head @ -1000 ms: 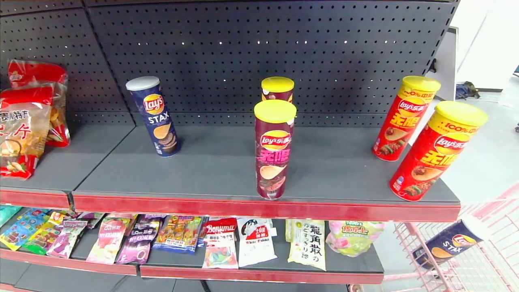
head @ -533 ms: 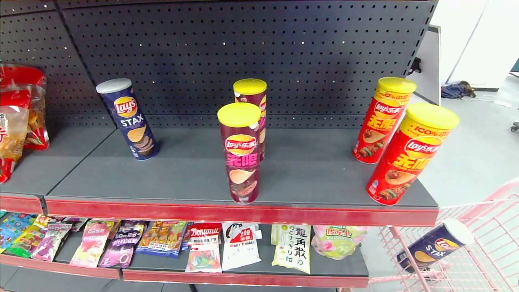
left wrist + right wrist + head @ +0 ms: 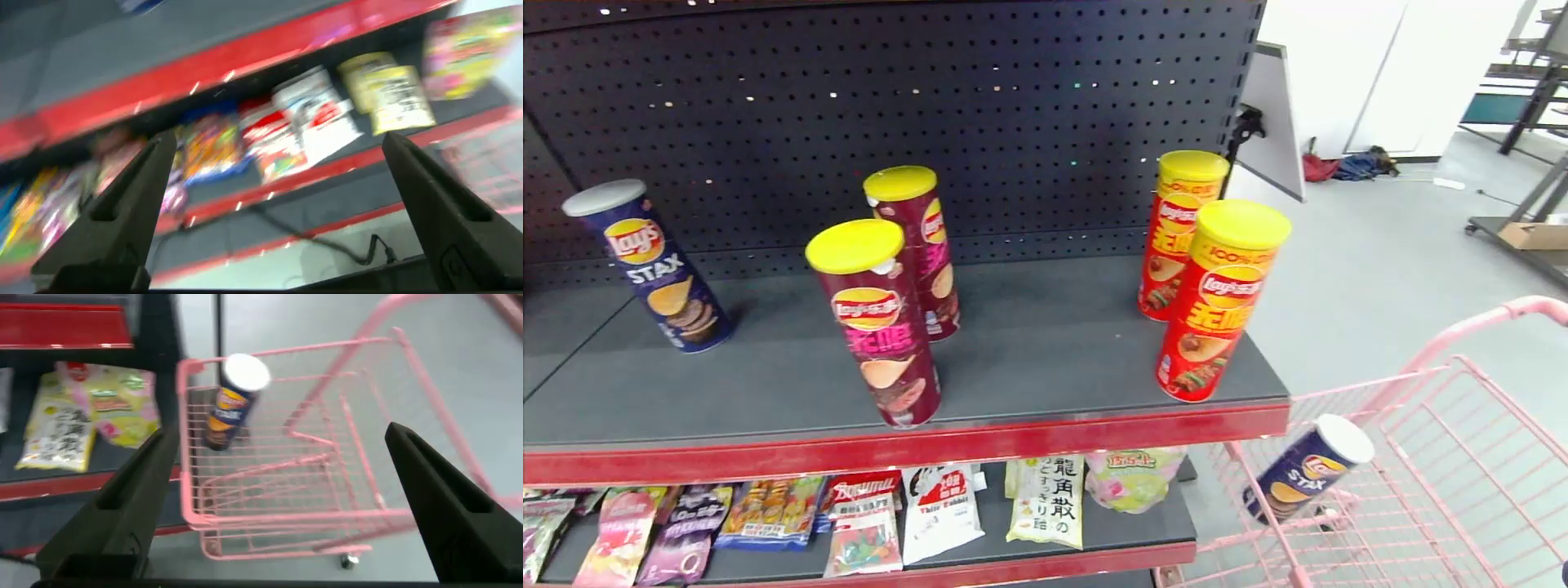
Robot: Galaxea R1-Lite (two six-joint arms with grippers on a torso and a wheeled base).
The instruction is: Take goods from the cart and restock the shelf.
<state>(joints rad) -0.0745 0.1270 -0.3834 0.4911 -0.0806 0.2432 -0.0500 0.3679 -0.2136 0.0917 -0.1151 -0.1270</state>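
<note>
Both end effectors gape wide, nothing held. The left end effector (image 3: 274,216) faces the colourful snack packets (image 3: 310,122) on the lower shelf, and the right end effector (image 3: 278,506) faces the pink wire cart (image 3: 310,349). Inside it, a navy cylindrical chip can with a white lid (image 3: 233,400) leans tilted. Beyond, on the grey red-edged shelf (image 3: 890,447), stand two maroon yellow-lidded cans (image 3: 882,327), two red yellow-lidded cans (image 3: 1217,302) and another navy can (image 3: 654,269).
</note>
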